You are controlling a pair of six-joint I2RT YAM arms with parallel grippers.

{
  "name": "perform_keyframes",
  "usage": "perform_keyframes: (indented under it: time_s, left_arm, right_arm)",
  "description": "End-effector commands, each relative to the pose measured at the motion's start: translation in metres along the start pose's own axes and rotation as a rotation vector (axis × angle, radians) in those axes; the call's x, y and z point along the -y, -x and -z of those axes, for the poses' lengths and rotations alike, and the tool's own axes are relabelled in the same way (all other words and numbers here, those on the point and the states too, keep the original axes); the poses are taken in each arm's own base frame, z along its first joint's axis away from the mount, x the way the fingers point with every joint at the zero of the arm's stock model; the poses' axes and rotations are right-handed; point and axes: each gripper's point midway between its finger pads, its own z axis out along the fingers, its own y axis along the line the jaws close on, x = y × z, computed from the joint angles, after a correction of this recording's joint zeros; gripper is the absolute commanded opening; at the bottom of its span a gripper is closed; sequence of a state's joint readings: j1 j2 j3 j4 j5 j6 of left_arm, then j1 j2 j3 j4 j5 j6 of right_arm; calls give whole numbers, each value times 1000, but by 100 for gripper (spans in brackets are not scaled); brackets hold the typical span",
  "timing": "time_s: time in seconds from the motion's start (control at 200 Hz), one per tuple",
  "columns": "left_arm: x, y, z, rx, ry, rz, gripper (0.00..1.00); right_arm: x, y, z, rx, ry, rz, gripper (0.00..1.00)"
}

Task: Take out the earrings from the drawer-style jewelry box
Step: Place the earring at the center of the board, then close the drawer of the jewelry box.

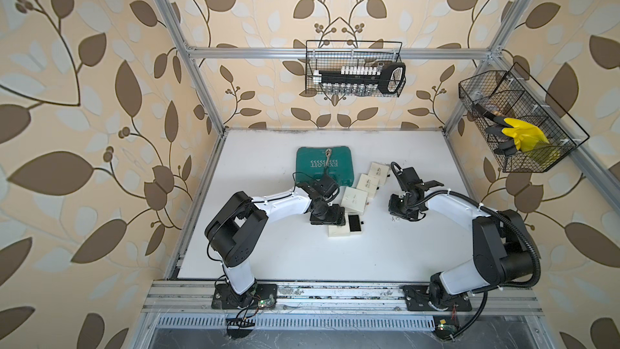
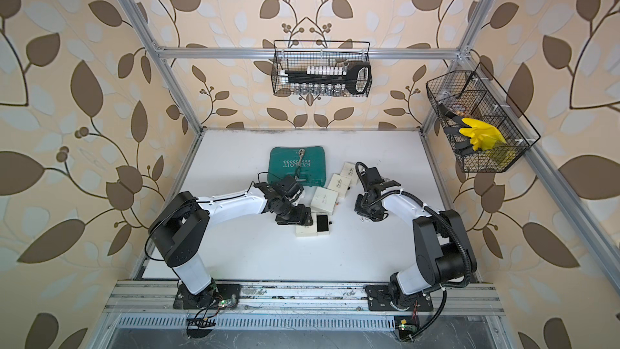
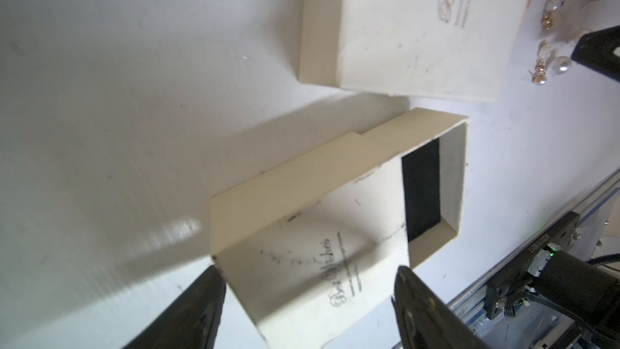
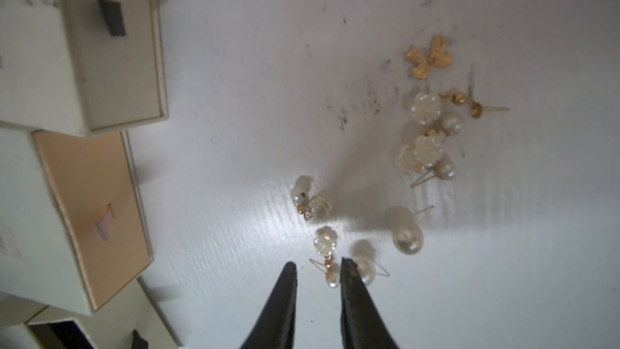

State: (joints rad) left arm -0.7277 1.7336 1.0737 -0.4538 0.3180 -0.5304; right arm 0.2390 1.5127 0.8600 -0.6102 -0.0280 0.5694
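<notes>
Left gripper (image 3: 308, 267) spread astride jewelry box (image 3: 335, 176); right gripper (image 4: 318, 262) slightly parted over earrings (image 4: 407, 236)

Glossy pearly earrings (image 4: 407, 240) with gilt metal posts, matt cream cardboard boxes (image 4: 134, 72), scuffed smooth white tabletop (image 4: 235, 78)

Four cream jewelry boxes (image 1: 354, 200) are counted in both top views, and with them one green case (image 1: 308, 164), one ratchet wrench (image 1: 327, 162) and two wire baskets (image 1: 352, 41). Two arms (image 1: 285, 203) are seen. The earrings (image 4: 404, 229) overlap: about seven pearly pieces are made out, plus one gold bow (image 4: 427, 57).
</notes>
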Motion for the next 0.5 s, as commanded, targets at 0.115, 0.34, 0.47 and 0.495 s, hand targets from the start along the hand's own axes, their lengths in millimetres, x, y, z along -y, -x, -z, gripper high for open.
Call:
perform_keyframes:
  time_s: [0.115,0.34,0.47,0.495]
  left_arm:
    - [9,-3,4,3,-34,-22,81]
    - [9,-4,0,-15,-37,-24,81]
    - [8,-6,-4,-24,-37,-27,81]
    - [8,-6,-4,-26,-35,-27,81]
  right_arm:
    - [-39,-21,14,-8,69,195,25]
    - [-82,-53,2,-94,195,290,25]
    - [-115,-74,-3,-162,287,373,24]
    - [-121,-77,-3,-176,303,384,24]
